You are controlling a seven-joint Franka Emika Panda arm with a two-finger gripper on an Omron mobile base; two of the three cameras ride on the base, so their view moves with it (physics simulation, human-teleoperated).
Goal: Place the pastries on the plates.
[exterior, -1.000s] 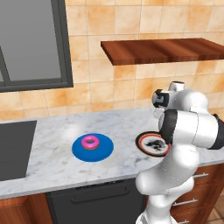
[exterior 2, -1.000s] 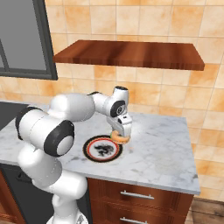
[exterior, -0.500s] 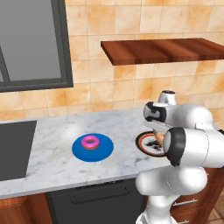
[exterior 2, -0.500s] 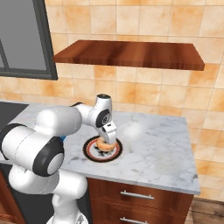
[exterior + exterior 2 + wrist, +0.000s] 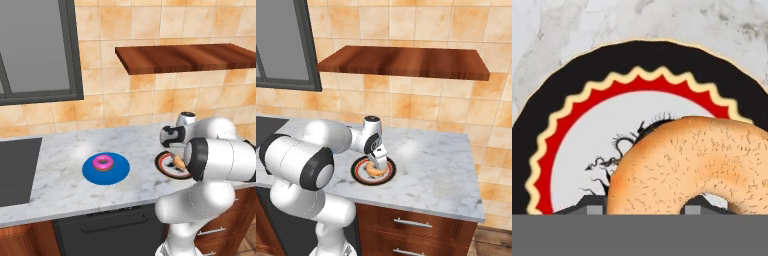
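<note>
Up close, gripper (image 5: 377, 164) clamps tan donut (image 5: 702, 165) over rimmed plate (image 5: 572, 95) — left view adds pink donut (image 5: 104, 162).

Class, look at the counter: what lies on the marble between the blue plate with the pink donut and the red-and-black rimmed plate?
Nothing: in the left base view, bare marble counter separates the blue plate from the red-and-black rimmed plate.

The counter (image 5: 436, 160) looked like polished grey-veined marble; the tan donut (image 5: 702, 160) showed a matt, speckled crust; the shelf (image 5: 406, 62) was dark wood.
</note>
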